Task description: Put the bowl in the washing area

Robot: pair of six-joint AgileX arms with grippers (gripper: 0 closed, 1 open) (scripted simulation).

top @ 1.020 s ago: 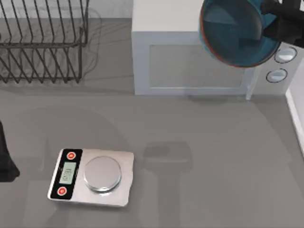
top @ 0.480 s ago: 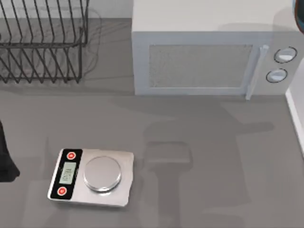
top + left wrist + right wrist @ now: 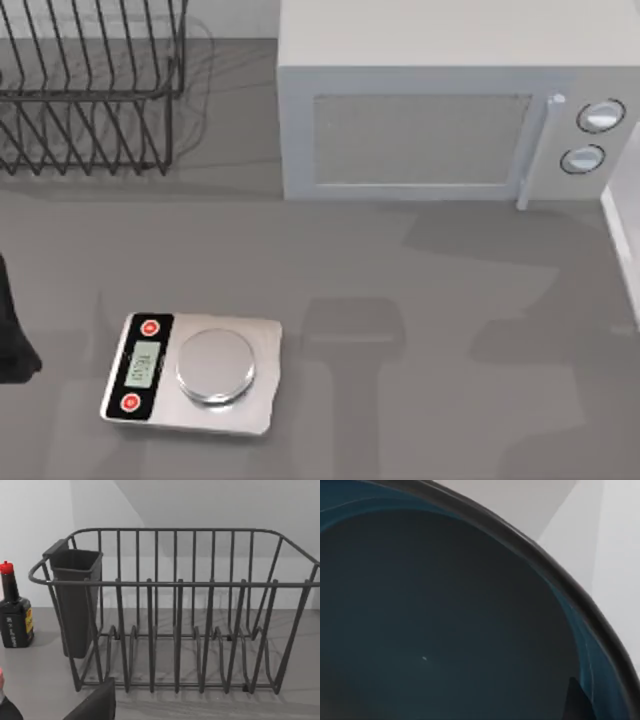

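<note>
**Bowl in the air, not yet at the washing area**

I am seeing the bowl (image 3: 445,625) close up against my right wrist camera, its dark blue inside filling most of the frame. Whether my right gripper is clenched on it I cannot tell. In the top view the scale (image 3: 190,375) is sitting at lower left, the microwave (image 3: 440,120) at upper centre, the rack (image 3: 90,90) at upper left. My left arm (image 3: 12,335) is idling at the left edge, facing the rack. I am judging the carrying underway, the placing still to do.

A kitchen: microwave (image 3: 440,120), dish rack (image 3: 175,615), kitchen scale (image 3: 192,374), sauce bottle (image 3: 14,611).
</note>
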